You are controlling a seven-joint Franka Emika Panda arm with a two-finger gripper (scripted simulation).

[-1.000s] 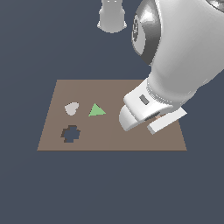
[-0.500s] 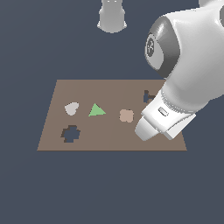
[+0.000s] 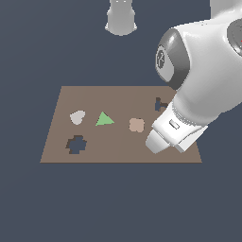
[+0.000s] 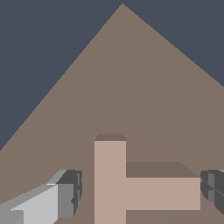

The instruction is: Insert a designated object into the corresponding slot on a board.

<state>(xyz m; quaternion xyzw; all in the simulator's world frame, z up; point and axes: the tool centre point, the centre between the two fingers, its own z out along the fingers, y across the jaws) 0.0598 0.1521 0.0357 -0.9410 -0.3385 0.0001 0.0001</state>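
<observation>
The light-tan T-shaped piece (image 4: 131, 188) lies flat on the brown board (image 4: 122, 87) in the wrist view. It sits between my gripper's (image 4: 141, 194) fingers. One finger (image 4: 68, 199) stands a little apart from the T's crossbar, and the other finger (image 4: 213, 192) is right at the tip of its stem. The jaws are open around the piece. In the exterior view my hand (image 3: 163, 137) hangs over the board's (image 3: 118, 99) right part and hides the piece. The dark T-shaped slot (image 3: 159, 104) shows partly, just behind my arm.
On the board are a pinkish clover piece (image 3: 136, 124), a green triangle (image 3: 104, 119), a pale rounded piece (image 3: 77, 116) and a dark lobed cross cutout (image 3: 75, 144). The arm's base (image 3: 121, 19) stands beyond the board's far edge.
My hand has moved toward the exterior view's right and the board's near edge, uncovering the clover piece and part of the T slot.
</observation>
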